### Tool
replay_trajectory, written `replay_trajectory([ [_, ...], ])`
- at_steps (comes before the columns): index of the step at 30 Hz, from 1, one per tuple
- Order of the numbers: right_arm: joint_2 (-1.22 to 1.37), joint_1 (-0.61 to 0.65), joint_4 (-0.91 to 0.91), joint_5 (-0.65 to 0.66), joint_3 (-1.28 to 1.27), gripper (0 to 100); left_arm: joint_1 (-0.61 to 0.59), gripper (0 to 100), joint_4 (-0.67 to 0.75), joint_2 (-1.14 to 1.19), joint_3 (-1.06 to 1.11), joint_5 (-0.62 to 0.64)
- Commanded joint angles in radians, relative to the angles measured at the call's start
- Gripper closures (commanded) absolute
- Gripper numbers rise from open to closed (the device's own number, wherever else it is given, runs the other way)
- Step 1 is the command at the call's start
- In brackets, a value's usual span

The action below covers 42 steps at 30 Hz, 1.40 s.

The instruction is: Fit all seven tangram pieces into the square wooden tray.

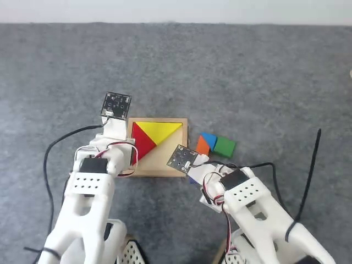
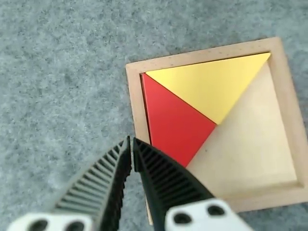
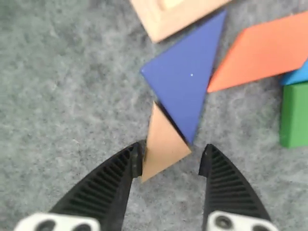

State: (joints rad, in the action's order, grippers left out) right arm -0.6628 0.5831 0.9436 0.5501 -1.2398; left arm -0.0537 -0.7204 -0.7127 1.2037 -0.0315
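The square wooden tray [image 2: 284,110] holds a large yellow triangle [image 2: 211,86] and a large red triangle [image 2: 175,122] against two adjoining sides; the rest of its floor is bare. My left gripper [image 2: 131,140] is shut on nothing, its tips over the tray's rim beside the red triangle. My right gripper [image 3: 172,151] is open, its fingers on either side of a small tan triangle [image 3: 161,147] lying on the carpet. This triangle touches a dark blue triangle [image 3: 190,86]. Beyond lie an orange parallelogram [image 3: 262,50], a blue piece [image 3: 299,74] and a green square [image 3: 294,115].
In the high view the tray [image 1: 177,159] sits between the two arms, with the orange [image 1: 202,145], blue [image 1: 209,138] and green [image 1: 224,146] pieces just right of it. Grey carpet [image 1: 247,77] covers the table. A black cable [image 1: 311,165] loops at the right.
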Motion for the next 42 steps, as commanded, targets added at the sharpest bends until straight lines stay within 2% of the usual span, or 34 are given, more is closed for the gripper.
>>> replay_trajectory([
  [1, 0.005, 0.012, -0.015, 0.020, 0.021, 78.9, 0.006, 99, 0.018, -0.032, -0.005, 0.009],
  [37, 0.007, 0.004, -0.015, 0.052, 0.021, 79.0, 0.006, 99, 0.003, -0.032, -0.005, 0.009],
  [42, 0.031, -0.030, -0.010, 0.052, 0.043, 79.0, 0.006, 99, 0.003, -0.032, -0.005, 0.009],
])
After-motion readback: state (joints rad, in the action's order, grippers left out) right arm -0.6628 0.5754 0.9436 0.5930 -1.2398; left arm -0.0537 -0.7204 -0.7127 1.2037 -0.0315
